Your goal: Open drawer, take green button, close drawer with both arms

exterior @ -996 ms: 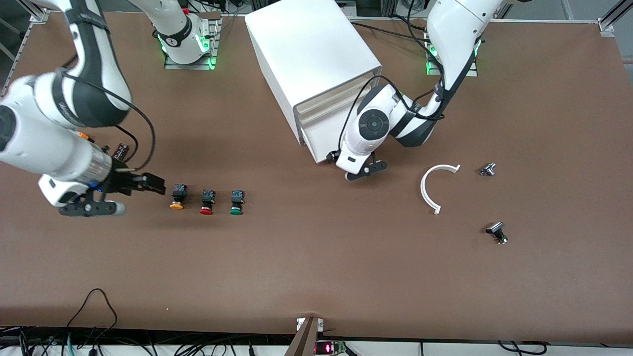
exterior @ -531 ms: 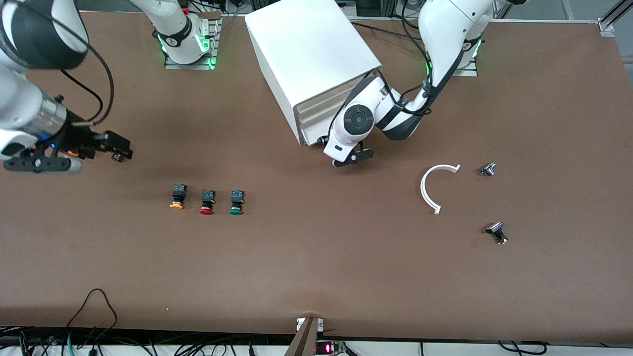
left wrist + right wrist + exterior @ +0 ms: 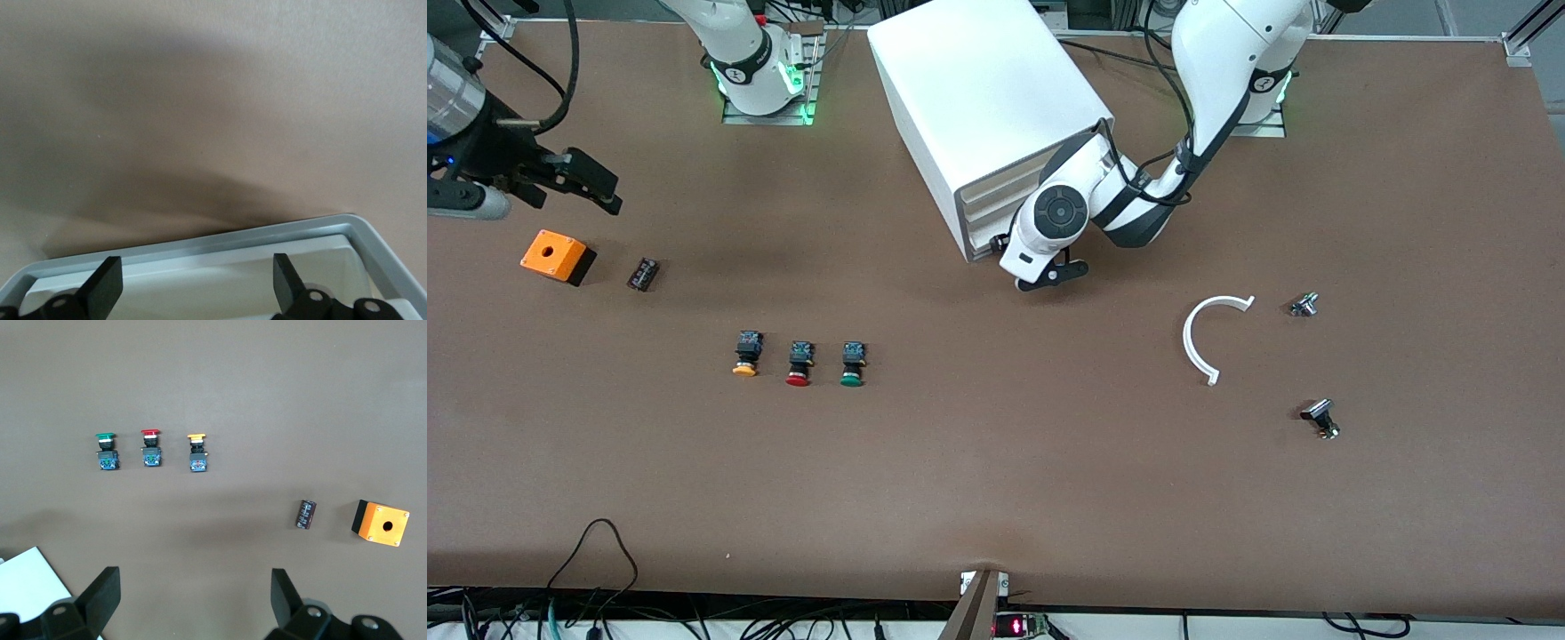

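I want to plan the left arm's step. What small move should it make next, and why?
Probably ease the open left gripper a little closer to the lowest cream-fronted drawer of the big white box cabinet and shut on its front edge. That gripper sits at the drawer front, and the left wrist view shows its rim between open fingers.

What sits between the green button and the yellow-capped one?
The red-capped button stands between the green button and the yellow-capped button, all three in one row, apart from each other. Both the front and right wrist views show it.
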{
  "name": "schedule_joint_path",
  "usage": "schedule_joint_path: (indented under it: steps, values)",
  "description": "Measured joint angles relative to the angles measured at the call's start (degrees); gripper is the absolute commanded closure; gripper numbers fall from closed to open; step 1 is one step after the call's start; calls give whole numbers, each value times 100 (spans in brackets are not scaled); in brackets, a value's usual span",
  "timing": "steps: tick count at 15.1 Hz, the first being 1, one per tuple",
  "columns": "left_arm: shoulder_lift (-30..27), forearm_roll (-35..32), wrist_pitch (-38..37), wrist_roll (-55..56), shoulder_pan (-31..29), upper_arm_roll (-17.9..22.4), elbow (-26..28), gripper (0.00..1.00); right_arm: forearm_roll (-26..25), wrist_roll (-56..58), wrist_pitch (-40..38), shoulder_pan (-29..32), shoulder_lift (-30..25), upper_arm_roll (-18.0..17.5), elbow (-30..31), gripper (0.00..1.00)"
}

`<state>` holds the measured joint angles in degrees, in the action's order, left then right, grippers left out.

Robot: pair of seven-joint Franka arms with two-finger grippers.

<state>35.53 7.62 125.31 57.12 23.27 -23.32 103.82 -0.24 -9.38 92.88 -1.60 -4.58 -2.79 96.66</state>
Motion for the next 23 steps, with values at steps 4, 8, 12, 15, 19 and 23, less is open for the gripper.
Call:
schedule_joint_path:
  steps: [4,8,12,15,19,23]
  values:
    - [7,18,-143,0,0,-34,0,1,0,0,-94,6,-138,-26,-23,0]
    - [2,26,-150,-3,-19,-41,-55,0,-1,32,-90,9,-153,-42,-74,0]
    - [-297,-134,-365,-44,-229,16,-303,0,-10,63,-58,86,-152,-43,-74,0]
    - [-620,-643,-1511,-447,-649,21,-899,0,-10,77,-58,134,-152,-44,-74,0]
    - [-821,-926,-3011,-1640,-1268,44,-1987,0,-10,98,-57,134,-147,-74,-74,0]
    - [-1119,-951,-3420,-3298,-2036,79,-2382,0,-10,102,-26,136,-140,-90,-74,0]
